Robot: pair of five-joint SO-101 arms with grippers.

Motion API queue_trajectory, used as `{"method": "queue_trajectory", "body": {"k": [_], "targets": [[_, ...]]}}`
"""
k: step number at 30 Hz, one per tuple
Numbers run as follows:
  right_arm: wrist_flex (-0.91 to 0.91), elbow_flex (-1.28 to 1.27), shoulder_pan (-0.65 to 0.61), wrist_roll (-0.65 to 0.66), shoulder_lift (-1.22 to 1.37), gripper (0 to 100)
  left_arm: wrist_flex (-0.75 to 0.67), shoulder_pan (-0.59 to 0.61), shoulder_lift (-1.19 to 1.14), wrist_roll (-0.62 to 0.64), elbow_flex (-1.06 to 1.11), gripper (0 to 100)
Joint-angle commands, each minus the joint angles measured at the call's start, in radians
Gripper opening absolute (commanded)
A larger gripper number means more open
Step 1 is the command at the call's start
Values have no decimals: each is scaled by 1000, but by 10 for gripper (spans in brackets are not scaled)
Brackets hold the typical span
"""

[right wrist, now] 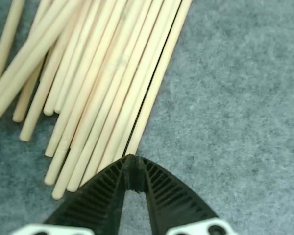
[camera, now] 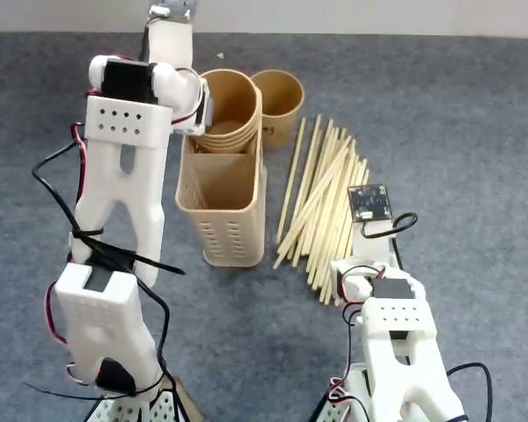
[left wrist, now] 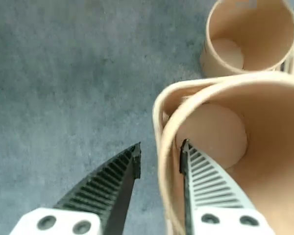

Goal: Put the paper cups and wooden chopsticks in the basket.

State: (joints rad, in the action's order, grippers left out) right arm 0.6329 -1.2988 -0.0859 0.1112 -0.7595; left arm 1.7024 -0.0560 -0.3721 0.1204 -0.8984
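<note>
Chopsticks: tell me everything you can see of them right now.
The wooden chopsticks are plain, pale round sticks in a loose pile, lying flat on the grey carpet beside the basket, with none inside it. Most run roughly parallel and a few cross diagonally on top. The right gripper, jaws shut, sits at their near ends and grips none of them.

Basket [camera: 220,207] mid-worktop [camera: 458,132], cup stack [camera: 229,110] at its far end, single cup [camera: 280,104] just right of the stack. Chopsticks [camera: 326,207] lie right of the basket. Left end effector [left wrist: 160,147] straddles the stack's wall; right end effector [right wrist: 132,159] sits at the chopsticks' near ends.
</note>
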Motion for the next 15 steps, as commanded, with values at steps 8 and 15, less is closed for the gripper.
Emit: {"method": "queue_trajectory", "body": {"k": [8, 15], "targets": [[-15, 2, -10, 3, -19, 4, -8, 8, 48, -14, -478, 162], [-15, 2, -8, 6, -16, 4, 69, 240, 36, -11, -570, 161]]}}
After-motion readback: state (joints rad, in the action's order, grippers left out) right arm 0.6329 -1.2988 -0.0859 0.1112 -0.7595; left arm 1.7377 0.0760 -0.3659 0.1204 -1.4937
